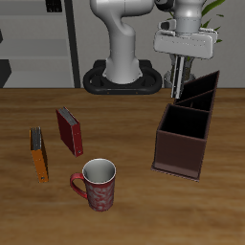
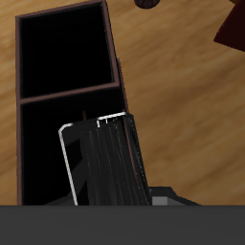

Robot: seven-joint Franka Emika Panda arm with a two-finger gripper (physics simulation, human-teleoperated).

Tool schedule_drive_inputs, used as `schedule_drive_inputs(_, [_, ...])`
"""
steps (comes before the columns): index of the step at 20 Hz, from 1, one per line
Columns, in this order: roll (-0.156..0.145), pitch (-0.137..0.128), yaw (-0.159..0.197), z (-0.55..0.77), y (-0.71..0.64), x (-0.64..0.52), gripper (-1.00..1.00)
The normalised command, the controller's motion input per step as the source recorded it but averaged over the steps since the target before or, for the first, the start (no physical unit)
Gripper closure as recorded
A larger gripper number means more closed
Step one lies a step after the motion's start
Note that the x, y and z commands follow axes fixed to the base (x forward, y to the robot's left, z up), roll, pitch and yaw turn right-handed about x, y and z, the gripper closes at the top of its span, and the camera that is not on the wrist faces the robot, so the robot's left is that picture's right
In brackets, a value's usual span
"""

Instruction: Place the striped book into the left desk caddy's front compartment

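Dark grey striped book point(image 2: 105, 163) hangs clenched in the hand point(image 1: 179, 84) over the left desk caddy point(image 1: 187, 129); tilted, it could snag the divider toward twelve o'clock

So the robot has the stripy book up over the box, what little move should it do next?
Probably move it gently forward, over the front compartment, before lowering it. The gripper holds the striped book above the left desk caddy, and the wrist view shows the book's lower end over the compartment behind the front one, tilted and close to the wall. It isn't down inside yet.

A red book point(image 1: 69, 131), an orange book point(image 1: 38, 154) and a mug point(image 1: 98, 184).
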Motion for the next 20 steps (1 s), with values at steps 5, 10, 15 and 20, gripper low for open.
schedule_drive_inputs(5, [0.035, 0.023, 0.004, -0.07, 0.12, 0.13, 1.0])
schedule_drive_inputs(10, [0.011, -0.01, -0.002, 0.07, 0.09, 0.13, 1.0])
schedule_drive_inputs(15, [0.018, 0.004, -0.008, -0.02, 0.07, 0.05, 1.0])
schedule_drive_inputs(20, [0.021, 0.021, -0.008, -0.08, 0.07, 0.09, 1.0])
